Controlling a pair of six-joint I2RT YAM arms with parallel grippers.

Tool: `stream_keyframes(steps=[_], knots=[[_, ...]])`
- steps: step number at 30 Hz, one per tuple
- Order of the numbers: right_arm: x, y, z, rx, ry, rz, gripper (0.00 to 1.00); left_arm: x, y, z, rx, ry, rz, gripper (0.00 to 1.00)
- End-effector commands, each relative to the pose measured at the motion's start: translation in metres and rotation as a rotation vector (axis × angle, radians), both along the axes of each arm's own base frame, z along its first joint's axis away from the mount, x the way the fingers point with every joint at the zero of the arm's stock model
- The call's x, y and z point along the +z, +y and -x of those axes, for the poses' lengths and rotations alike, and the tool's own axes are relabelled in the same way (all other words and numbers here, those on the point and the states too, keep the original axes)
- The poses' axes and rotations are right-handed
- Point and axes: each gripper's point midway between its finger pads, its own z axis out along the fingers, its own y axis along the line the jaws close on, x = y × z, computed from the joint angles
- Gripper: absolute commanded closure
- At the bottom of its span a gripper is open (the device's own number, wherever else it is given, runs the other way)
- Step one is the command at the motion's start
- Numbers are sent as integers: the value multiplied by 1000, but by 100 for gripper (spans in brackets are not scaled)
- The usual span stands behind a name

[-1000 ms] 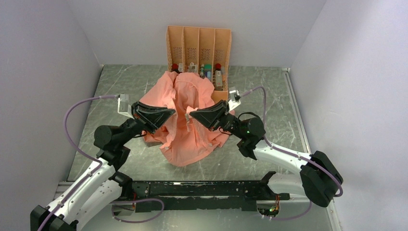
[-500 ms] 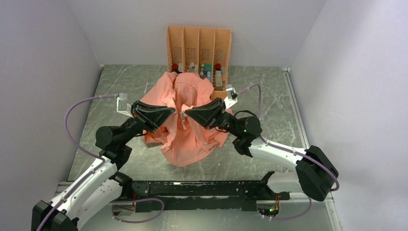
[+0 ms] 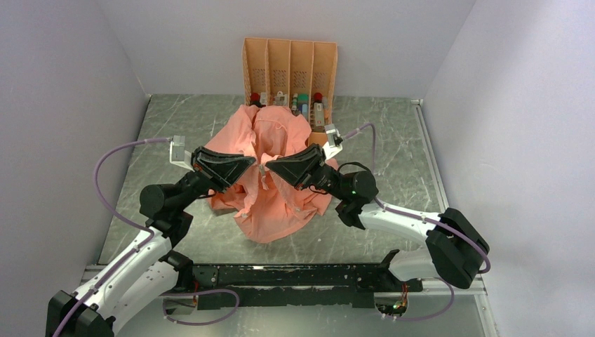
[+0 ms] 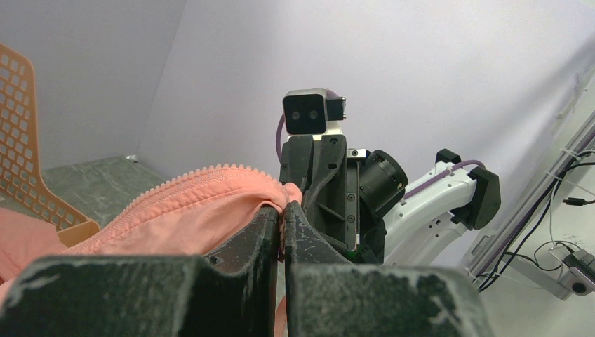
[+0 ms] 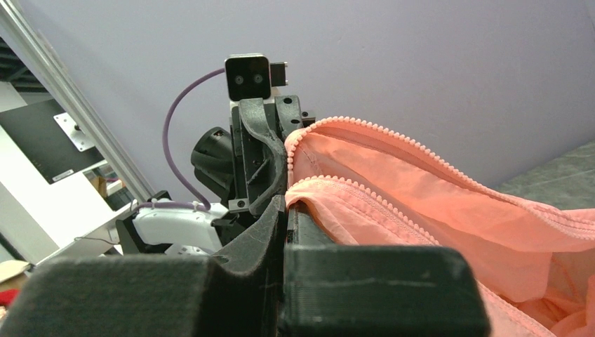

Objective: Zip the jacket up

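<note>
We see the salmon-pink jacket (image 3: 273,207) crumpled in the middle of the desk (image 3: 175,126), its far edge against the foot of the orange four-slot rack (image 3: 289,63). Its middle stands up in a ridge held between the two arms, while the near hem lies spread on the desk toward the arm bases.

The left gripper (image 3: 253,162) has its jaws pressed together on a fold of the fabric, just beside a line of zipper teeth (image 4: 184,184). In the left wrist view we see no gap between them.

The right gripper (image 3: 268,166) faces it, and the two tips are near each other above the heap. Its jaws are clamped on the other zipper edge (image 5: 351,184), which runs off to the right over loose pink cloth.
</note>
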Motion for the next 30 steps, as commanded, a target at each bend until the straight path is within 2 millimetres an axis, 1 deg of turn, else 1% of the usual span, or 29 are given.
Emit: stream_keyframes(steps=[1,13,30], knots=[[20,-2,2,-7,-39,-61,100,10,4,7,-3,-57,22,92],[16,2,-1,-18,-31,-48,100,11,2,9,-26,-62,30,92],[18,1,0,-36,-41,-49,100,9,1,9,-24,-51,13,92]])
